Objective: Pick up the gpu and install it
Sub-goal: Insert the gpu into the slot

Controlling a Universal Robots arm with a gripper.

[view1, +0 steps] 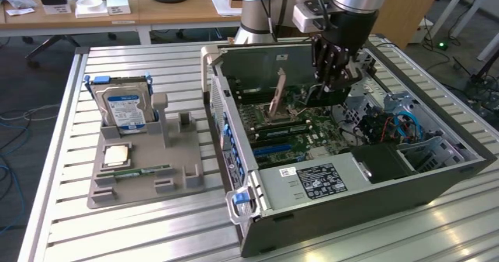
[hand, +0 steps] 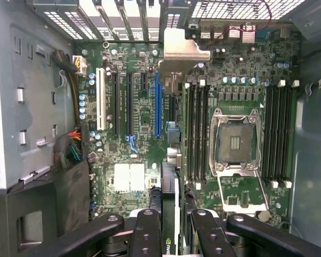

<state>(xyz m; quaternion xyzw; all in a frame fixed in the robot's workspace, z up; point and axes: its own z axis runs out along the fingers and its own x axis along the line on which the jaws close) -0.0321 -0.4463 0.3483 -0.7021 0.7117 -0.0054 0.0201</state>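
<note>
The gpu (hand: 170, 201) is seen edge-on in the wrist view, a thin dark card running between my fingers (hand: 145, 233) out to its silver bracket (hand: 184, 47) at the case's slotted rear wall. My gripper (hand: 171, 227) is shut on it. The card hangs over the green motherboard (hand: 134, 144), just beside the long blue slot (hand: 158, 104) and roughly parallel to it; I cannot tell whether it touches the board. In the exterior view the gripper (view1: 328, 89) reaches down into the open computer case (view1: 436, 174) with the dark card (view1: 318, 96) under its fingers.
Inside the case are an open CPU socket (hand: 234, 142), memory slots (hand: 197, 134) and cable bundles (view1: 390, 127). Left of the case, a grey holder (view1: 175, 183) carries a silver hard drive (view1: 125, 107), a chip (view1: 117, 155) and a green memory stick (view1: 144, 171).
</note>
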